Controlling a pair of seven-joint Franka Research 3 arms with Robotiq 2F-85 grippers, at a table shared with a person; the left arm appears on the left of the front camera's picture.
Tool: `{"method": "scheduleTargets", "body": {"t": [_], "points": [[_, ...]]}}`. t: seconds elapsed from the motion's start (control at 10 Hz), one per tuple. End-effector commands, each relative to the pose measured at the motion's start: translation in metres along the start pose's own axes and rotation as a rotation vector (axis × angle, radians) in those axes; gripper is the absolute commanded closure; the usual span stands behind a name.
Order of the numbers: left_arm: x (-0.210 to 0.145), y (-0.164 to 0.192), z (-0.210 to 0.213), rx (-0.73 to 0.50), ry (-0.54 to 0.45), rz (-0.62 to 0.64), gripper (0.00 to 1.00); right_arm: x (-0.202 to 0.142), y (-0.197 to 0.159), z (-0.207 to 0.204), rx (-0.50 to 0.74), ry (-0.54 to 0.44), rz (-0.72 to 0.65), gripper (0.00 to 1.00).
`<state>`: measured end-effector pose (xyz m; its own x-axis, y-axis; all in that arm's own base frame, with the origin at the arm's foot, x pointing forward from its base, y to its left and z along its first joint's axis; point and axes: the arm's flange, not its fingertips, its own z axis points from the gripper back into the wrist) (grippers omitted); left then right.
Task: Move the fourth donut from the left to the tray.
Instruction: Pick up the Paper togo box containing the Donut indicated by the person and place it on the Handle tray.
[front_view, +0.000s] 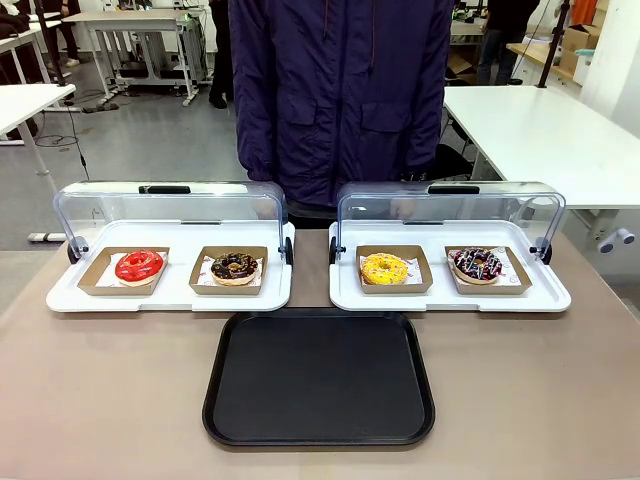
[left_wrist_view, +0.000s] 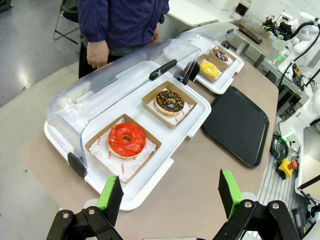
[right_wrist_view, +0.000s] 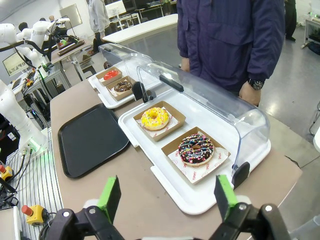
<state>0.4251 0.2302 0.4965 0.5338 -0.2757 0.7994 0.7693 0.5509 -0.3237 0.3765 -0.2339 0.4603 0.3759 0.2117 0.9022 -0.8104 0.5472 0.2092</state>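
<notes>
The sprinkled chocolate donut (front_view: 477, 264) sits in its cardboard holder (front_view: 490, 289) at the right end of the right-hand display tray (front_view: 345, 292), just beyond the black tray (front_view: 320, 380) on the surface (front_view: 100, 400). The left end effector (left_wrist_view: 171, 192) and the right end effector (right_wrist_view: 166, 196) hover spread wide, holding nothing.

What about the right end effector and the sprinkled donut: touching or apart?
Apart. The right wrist view shows the open right end effector back from the display tray, whose rim lies between its fingertips and the sprinkled chocolate donut.
</notes>
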Motion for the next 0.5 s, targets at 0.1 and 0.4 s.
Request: {"method": "scheduleTargets", "body": {"t": [0.1, 0.4], "points": [[-0.0002, -0.0006, 0.0, -0.009, -0.004, -0.002, 0.0, 0.0013, -0.0032, -0.0013, -0.001, -0.031, 0.025, 0.0], [-0.0002, -0.0006, 0.0, -0.009, -0.004, -0.002, 0.0, 0.0013, -0.0032, -0.0013, -0.001, -0.031, 0.025, 0.0]]}}
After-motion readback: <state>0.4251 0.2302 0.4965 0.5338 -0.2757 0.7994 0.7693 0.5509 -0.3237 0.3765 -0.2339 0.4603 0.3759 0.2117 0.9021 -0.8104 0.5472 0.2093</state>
